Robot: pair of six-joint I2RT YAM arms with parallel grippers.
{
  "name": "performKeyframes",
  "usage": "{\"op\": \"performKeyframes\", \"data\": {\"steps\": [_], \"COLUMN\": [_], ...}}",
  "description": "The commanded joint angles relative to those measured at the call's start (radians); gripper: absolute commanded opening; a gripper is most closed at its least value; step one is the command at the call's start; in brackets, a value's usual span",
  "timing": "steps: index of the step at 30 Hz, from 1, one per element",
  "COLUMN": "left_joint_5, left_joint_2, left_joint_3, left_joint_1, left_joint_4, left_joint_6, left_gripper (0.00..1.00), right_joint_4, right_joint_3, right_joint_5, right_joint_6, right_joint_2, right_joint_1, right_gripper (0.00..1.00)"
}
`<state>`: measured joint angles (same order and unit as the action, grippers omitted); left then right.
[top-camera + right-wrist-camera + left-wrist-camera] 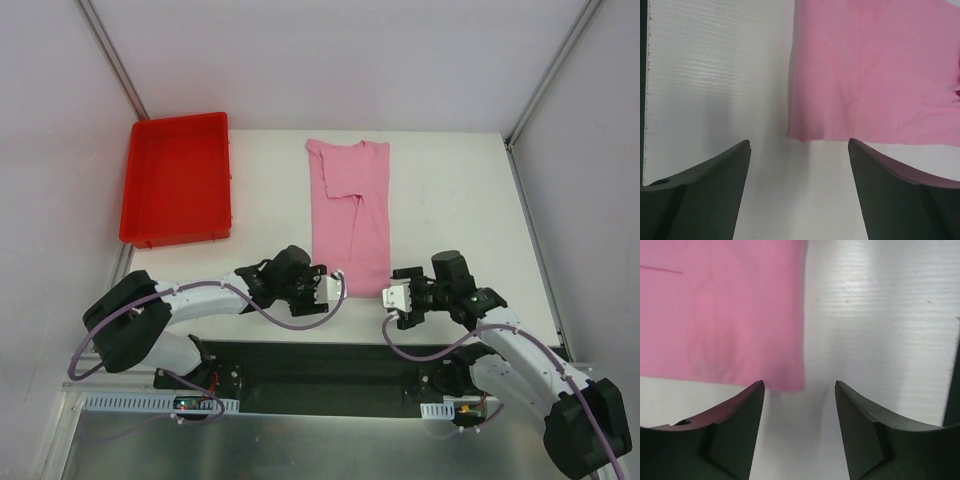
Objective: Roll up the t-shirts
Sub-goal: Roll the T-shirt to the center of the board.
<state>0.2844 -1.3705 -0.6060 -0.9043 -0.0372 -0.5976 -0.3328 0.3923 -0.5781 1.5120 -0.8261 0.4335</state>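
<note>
Pink t-shirt [348, 215], red tray [176, 180]

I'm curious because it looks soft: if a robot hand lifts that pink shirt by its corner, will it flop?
Probably: the pink t-shirt lies flat, folded and creased, so it looks limp. It seems thin, so likely light. Pushed, it would probably bunch up rather than slide.

Open white counter [455, 200] lay right of the long folded light-pink cotton t-shirt [348, 215]. A narrower bare lane ran on its left, up to the red rectangular plastic tray [176, 180], which blocked the far-left corner. A thin bare band separated near hem from counter edge. Left tool [800, 385] and right tool [799, 142] hung there, jaws apart, with bare counter between the fingers and a hem corner just ahead of each. Pale walls [330, 60] closed three sides.
</note>
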Motion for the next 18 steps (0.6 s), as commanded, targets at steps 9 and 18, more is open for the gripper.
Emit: {"op": "performKeyframes", "data": {"steps": [9, 18], "left_joint_5": [-0.019, 0.006], "left_joint_2": [-0.085, -0.088], "left_joint_3": [-0.011, 0.015], "left_joint_1": [-0.039, -0.039], "left_joint_4": [-0.218, -0.178], "left_joint_6": [-0.171, -0.228], "left_gripper": [0.42, 0.36], "right_joint_4": [0.094, 0.146], "right_joint_3": [0.013, 0.063], "right_joint_5": [-0.155, -0.138], "right_joint_6": [0.195, 0.212], "right_joint_2": [-0.172, -0.333], "right_joint_1": [0.011, 0.013], "right_gripper": [0.77, 0.70]}}
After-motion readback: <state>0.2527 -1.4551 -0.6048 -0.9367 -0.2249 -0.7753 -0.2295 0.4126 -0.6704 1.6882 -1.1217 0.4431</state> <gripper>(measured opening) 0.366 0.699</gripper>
